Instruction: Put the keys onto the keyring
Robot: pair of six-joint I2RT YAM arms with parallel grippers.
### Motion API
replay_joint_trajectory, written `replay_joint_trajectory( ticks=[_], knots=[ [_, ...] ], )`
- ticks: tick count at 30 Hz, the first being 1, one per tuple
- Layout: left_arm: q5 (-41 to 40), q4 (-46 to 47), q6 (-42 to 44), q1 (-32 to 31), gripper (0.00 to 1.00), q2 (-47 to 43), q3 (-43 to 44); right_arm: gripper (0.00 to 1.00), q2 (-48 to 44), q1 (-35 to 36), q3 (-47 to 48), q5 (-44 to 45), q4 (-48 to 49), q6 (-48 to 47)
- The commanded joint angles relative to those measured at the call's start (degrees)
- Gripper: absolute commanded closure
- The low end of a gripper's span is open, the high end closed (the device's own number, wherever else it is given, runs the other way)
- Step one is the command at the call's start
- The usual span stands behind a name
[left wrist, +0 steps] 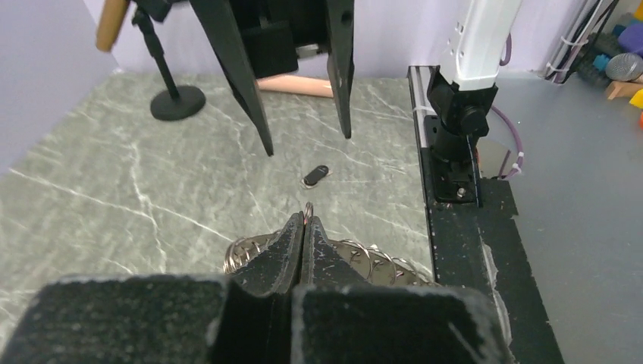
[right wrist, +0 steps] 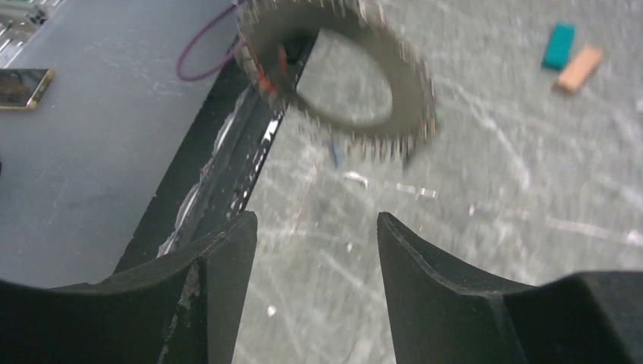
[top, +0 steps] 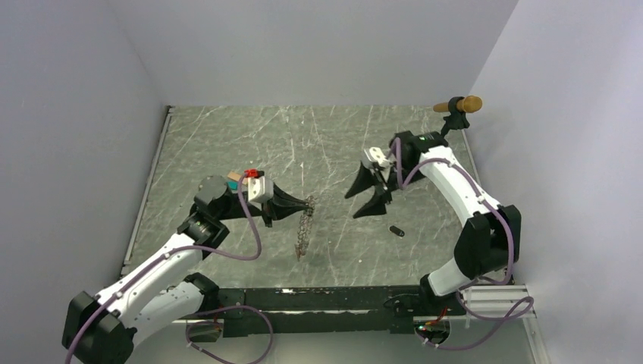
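My left gripper (top: 309, 202) is shut on the top of the keyring (top: 304, 227), a dark beaded metal loop that hangs from it above the table. In the left wrist view the fingers (left wrist: 306, 224) pinch a small ring, with the coiled keyring (left wrist: 364, 258) spreading below. The right wrist view shows the keyring (right wrist: 402, 91) blurred, with small red and blue bits on it. A black key (top: 396, 230) lies on the table right of the loop; it also shows in the left wrist view (left wrist: 315, 176). My right gripper (top: 362, 201) is open and empty, facing the keyring, above the black key.
A teal block (right wrist: 559, 45) and a tan block (right wrist: 580, 68) lie on the table beyond the keyring. A black round-based stand (top: 456, 114) with a wooden handle stands at the back right. The black rail (top: 318, 297) runs along the near edge.
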Motion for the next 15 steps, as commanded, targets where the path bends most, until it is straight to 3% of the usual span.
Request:
replay_joint_trajectory(
  ticks=[1,7,11,15],
  knots=[
    [-1.57,16.11,-13.80,0.18,1.00,3.70,-2.11,0.39,3.63,6.31,11.91,-1.82,-2.98,5.85],
    [-10.81,43.55,-28.59,-0.15,1.00,9.30,-10.78,0.43,4.31,9.25,14.56,-4.03,3.14,15.15],
    [-16.21,54.93,-32.24,-1.88,1.00,13.23,-12.30,0.49,1.69,11.50,10.84,-0.21,23.23,36.91],
    [-20.10,57.69,-30.54,-4.54,1.00,15.01,-11.92,0.50,-2.56,12.73,5.24,3.91,39.82,52.32]
  ],
)
